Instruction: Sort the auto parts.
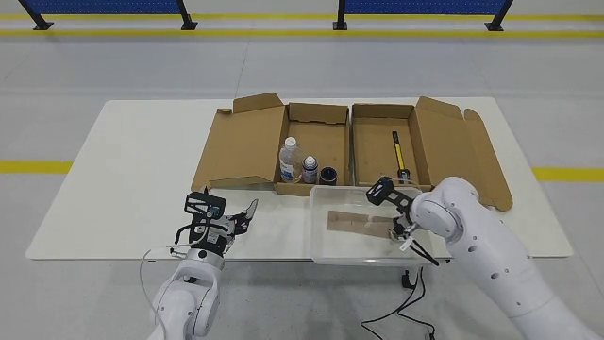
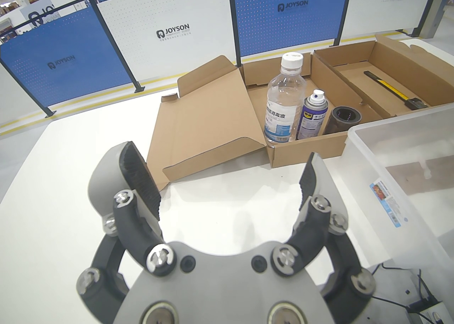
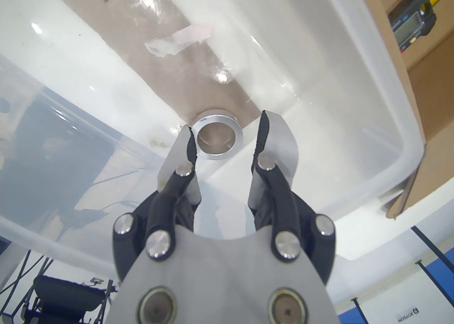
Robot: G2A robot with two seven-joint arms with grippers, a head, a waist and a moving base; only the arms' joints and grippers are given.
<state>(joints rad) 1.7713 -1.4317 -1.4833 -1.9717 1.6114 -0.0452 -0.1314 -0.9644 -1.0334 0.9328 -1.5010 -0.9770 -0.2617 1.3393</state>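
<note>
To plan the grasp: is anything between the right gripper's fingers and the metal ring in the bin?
Nothing visible. The metal ring lies in the clear bin, between the open fingers of the right gripper.

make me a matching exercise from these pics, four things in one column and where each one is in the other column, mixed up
Things
1. metal ring
2. spray can
3. yellow-and-black measuring tool
4. left gripper

Places
a. lying in the cardboard box on the right arm's side
b. standing between the clear bottle and the black cylinder
c. in the clear bin, between the open right gripper's fingers
d. open, above bare table

Pairs: 1-c, 2-b, 3-a, 4-d
</note>
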